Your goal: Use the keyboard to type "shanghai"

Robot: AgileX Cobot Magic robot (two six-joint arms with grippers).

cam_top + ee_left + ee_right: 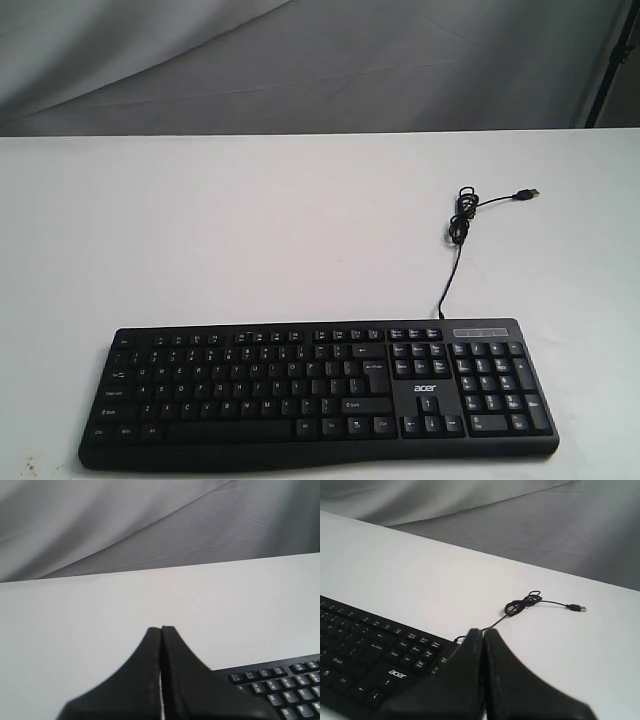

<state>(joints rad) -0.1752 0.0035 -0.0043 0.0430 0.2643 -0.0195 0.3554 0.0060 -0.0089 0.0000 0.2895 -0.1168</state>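
One keyboard (pixel 320 395), one cable (pixel 455 250), one table (pixel 250 230), two claws (pixel 161 630) (pixel 483 631).

Lab setup: wht table (pixel 250 220), grey cloth bkdrop (pixel 300 60).

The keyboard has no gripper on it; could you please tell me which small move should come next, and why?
Probably bring the shut left gripper over the left letter keys of the wide black plastic keyboard: the exterior view shows no gripper over the keys, and the word starts with s.
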